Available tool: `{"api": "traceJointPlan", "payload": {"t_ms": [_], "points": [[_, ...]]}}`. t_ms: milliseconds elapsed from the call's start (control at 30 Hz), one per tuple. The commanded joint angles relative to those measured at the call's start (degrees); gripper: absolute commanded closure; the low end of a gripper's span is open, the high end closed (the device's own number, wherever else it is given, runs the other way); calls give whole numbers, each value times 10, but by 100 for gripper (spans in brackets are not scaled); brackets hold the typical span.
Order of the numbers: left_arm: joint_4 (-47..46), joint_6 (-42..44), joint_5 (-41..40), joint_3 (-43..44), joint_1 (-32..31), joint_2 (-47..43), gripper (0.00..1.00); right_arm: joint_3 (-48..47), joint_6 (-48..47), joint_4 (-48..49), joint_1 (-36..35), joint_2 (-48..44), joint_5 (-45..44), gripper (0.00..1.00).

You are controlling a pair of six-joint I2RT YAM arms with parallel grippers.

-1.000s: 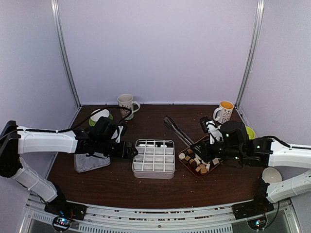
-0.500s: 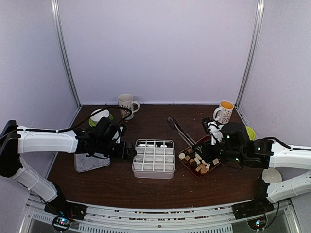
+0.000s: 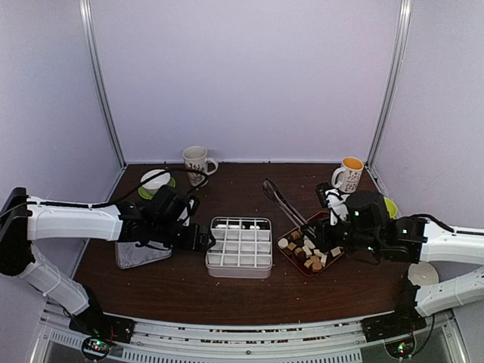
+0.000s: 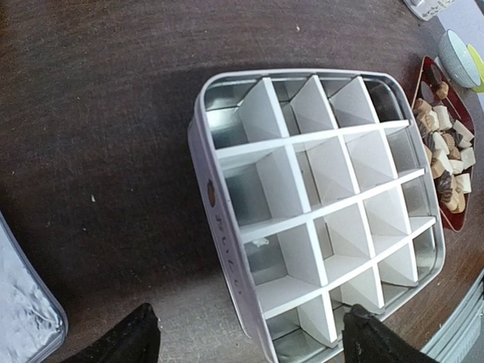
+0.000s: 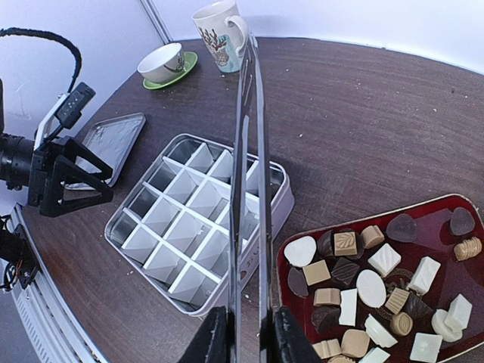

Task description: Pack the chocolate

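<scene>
The chocolate (image 3: 306, 253) is several small dark, tan and white pieces in a red tray (image 3: 293, 262); they also show in the right wrist view (image 5: 370, 287) and the left wrist view (image 4: 442, 147). A metal tin with a white grid divider (image 3: 240, 246) sits left of the tray; its cells look empty in the left wrist view (image 4: 318, 212). My right gripper (image 5: 246, 336) is shut on long metal tongs (image 5: 249, 151), held above the tray. My left gripper (image 4: 246, 344) is open, its jaws astride the tin's near left corner.
The tin's lid (image 3: 140, 253) lies left of the tin. A white mug (image 3: 197, 162) and a bowl on a green saucer (image 3: 155, 181) stand at the back left. A yellow-lined mug (image 3: 349, 174) stands at the back right, a white disc (image 3: 422, 274) at the right.
My right gripper has shifted slightly right with the tongs, whose tips rose a little toward the back. My left gripper has barely moved.
</scene>
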State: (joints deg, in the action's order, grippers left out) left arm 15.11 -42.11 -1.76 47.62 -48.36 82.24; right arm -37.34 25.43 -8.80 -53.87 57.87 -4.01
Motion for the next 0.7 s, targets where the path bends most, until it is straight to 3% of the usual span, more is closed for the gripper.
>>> {"api": "traceJointPlan", "payload": {"t_ms": [0,667], "points": [[1,-28,-18,13,-15,12,14,0,-5,4,-1,-23,-28,78],[46,-55,-53,32,-37,29,18,14,-4,8,0,-30,-28,78]]}}
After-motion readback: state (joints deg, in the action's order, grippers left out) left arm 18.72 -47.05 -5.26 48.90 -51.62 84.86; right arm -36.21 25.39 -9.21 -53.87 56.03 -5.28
